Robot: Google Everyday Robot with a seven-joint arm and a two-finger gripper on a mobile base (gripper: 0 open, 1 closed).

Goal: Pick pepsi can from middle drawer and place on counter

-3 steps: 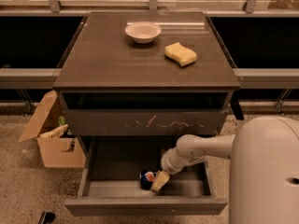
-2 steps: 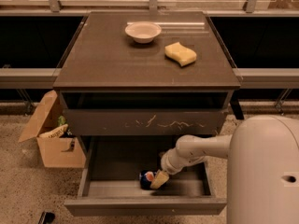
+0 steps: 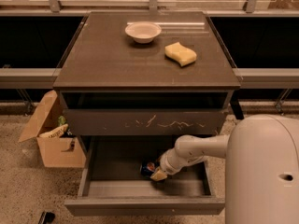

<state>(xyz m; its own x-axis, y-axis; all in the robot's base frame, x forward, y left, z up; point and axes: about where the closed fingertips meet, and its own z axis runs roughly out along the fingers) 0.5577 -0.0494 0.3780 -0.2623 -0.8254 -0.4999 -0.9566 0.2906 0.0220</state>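
Cardboard box [image 3: 51,143] sits just left of the cabinet. Our middle drawer [image 3: 145,205] is pulled out, with open floor on its left. Pepsi can [image 3: 148,168] lies mid-drawer, gripper [image 3: 159,174] touching its right side; we can't tell if it's clamped. Counter [image 3: 117,59] front has room. Vs a sec ago, can & gripper are a bit farther back.

One bowl [image 3: 143,31], one sponge [image 3: 181,53], one pepsi can [image 3: 148,168], one cardboard box [image 3: 55,146]; two drawers, namely the scratched drawer [image 3: 145,122] and the middle drawer [image 3: 145,205]; one gripper [image 3: 159,174], inside the middle drawer.
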